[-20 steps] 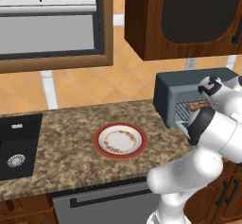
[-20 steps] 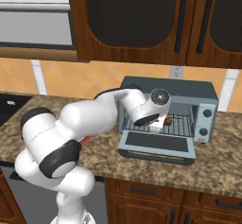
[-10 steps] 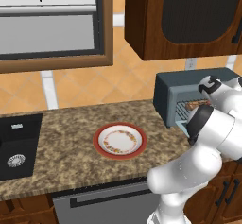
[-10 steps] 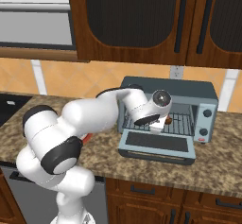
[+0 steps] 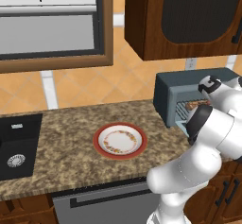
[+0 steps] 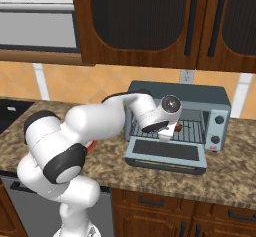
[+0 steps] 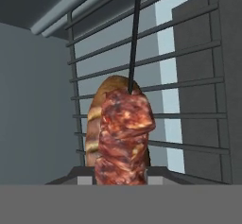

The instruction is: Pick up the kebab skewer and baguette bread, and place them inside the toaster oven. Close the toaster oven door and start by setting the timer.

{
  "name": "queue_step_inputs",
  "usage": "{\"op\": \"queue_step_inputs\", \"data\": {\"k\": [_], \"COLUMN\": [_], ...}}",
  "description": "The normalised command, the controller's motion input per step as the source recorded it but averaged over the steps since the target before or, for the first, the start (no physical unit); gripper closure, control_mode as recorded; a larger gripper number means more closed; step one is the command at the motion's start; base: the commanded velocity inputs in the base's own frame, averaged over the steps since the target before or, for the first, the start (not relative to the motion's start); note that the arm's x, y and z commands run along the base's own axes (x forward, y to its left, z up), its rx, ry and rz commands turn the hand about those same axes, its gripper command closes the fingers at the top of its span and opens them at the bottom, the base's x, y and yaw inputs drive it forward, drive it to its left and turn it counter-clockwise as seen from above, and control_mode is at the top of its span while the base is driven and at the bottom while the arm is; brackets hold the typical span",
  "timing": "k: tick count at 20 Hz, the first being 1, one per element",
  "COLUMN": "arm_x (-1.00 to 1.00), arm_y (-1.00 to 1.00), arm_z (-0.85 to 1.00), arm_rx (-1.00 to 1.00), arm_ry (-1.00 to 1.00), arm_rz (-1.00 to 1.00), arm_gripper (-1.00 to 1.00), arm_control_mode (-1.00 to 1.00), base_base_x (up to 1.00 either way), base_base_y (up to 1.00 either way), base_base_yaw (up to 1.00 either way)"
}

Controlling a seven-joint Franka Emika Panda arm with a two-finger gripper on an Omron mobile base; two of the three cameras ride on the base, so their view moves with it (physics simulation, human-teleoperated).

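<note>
matt metal toaster oven (image 6: pixel 220 98), speckled stone counter (image 6: pixel 230 176).
</note>
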Motion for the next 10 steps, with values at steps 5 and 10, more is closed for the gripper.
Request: {"op": "queue_step_inputs", "data": {"k": [5, 10], "arm_x": [0.00, 0.00], "arm_y": [0.00, 0.00], "arm_z": [0.00, 0.00], "arm_rx": [0.00, 0.00], "arm_ry": [0.00, 0.00], "arm_rz": [0.00, 0.00], "arm_gripper": [1.00, 1.00], "arm_control_mode": [-1.00, -1.00], "base_base_x": [0.00, 0.00], "base_base_y": [0.00, 0.00], "base_base_yaw": [0.00, 0.00]}}
